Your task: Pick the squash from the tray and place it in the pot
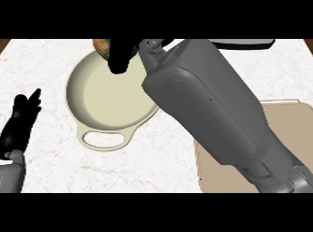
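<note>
Left hand: the left hand shows at the view's left edge, above the grey forearm that enters from the lower left corner. Its black fingers are straight and point up the view, relaxed, grasping nothing. It sits over bare table, apart from the pot.

Tray: the tan tray lies at the lower right of the table, with a raised rim and rounded corners. Much of it is hidden under the right forearm; the part that shows carries nothing.

Table: the table has a white marbled top, with a dark wooden strip at each far side of the view.

Right forearm: the big grey right forearm rises from the lower right, crosses the tray's left part and runs up to the far rim of the pot.

Pot: the cream pot stands left of centre, oval, with a loop handle on its near side. The inside that shows is bare.

Right hand: the right hand is over the pot's far rim, black fingers curled down, grasping the squash.

Squash: only an orange-brown sliver of the squash shows, at the left of the right hand's fingers, above the pot's far edge.
</note>
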`<state>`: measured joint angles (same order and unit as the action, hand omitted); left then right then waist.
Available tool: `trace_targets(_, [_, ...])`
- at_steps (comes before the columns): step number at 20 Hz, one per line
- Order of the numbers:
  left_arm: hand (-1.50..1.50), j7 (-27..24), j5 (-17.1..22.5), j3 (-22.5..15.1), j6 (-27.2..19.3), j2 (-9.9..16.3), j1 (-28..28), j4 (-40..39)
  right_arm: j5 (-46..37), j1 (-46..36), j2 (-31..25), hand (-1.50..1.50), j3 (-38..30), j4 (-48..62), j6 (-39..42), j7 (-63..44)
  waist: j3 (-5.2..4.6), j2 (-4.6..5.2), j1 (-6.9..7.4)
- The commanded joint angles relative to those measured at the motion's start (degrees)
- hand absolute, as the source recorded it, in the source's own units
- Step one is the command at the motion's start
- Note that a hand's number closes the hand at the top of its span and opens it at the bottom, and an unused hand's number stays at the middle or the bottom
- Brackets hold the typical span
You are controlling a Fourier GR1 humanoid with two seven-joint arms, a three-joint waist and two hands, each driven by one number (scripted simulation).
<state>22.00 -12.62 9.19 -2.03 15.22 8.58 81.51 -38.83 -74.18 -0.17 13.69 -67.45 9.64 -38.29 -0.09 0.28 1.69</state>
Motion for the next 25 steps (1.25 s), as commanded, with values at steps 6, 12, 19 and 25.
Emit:
trace_targets(6, [0.0,-0.13,-0.93,-0.82,-0.68,-0.98,1.44,-0.31,15.26,-0.2,0.17,-1.5,8.54,16.51,-10.65,0.56,-0.01,0.25,1.2])
trace_targets(12, [0.0,0.7,-2.05,-2.79,-0.79,-2.35,0.03,1.51,26.07,1.65,0.17,-1.5,9.63,18.39,-22.28,7.41,0.04,0.34,2.02])
trace_targets(19, [0.0,0.32,0.17,-0.51,1.07,-0.6,0.65,0.76,31.42,4.79,0.17,-1.5,5.64,16.6,-39.68,15.69,0.07,0.19,0.85])
trace_targets(25, [0.0,-0.18,1.57,2.48,1.65,1.28,-1.12,0.53,32.41,4.95,-2.87,-1.5,-3.16,17.78,-40.97,20.38,0.1,-0.15,-0.94])
